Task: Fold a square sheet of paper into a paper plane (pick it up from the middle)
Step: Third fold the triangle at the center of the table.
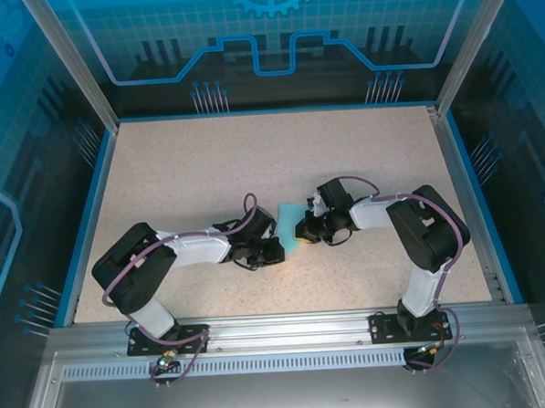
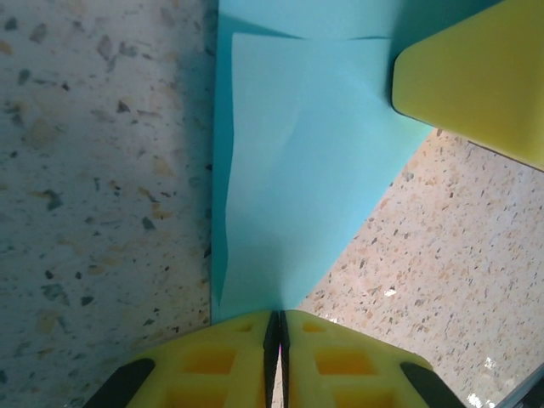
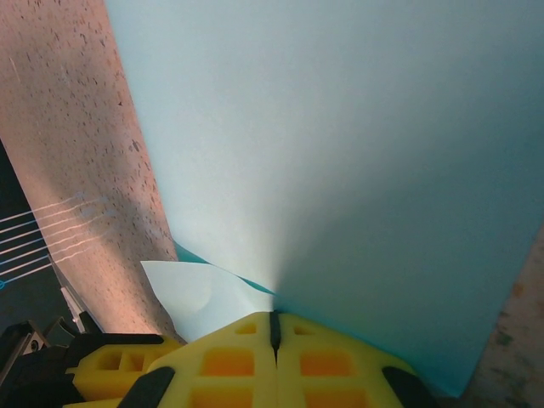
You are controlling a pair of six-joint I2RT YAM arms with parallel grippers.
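Note:
The square sheet of paper [image 1: 290, 219], light turquoise and folded to a smaller pointed shape, lies on the table between both grippers near its middle. In the left wrist view the paper [image 2: 297, 170] narrows to a tip that runs into my left gripper [image 2: 276, 316], whose jaws are closing. The right gripper's yellow finger [image 2: 476, 76] covers part of the paper's edge. In the right wrist view the paper [image 3: 340, 153] rises from my right gripper [image 3: 274, 319], shut on its edge, with a pale flap [image 3: 200, 293] curling to the left. From above, the left gripper [image 1: 279, 249] and right gripper [image 1: 303, 232] almost touch.
The speckled beige table [image 1: 207, 171] has a blue rim [image 1: 89, 223] and metal corner posts [image 1: 68, 59]. An aluminium rail [image 1: 279, 332] carries both arm bases at the near edge. The right gripper's yellow body [image 3: 110, 370] sits close beside the left jaws.

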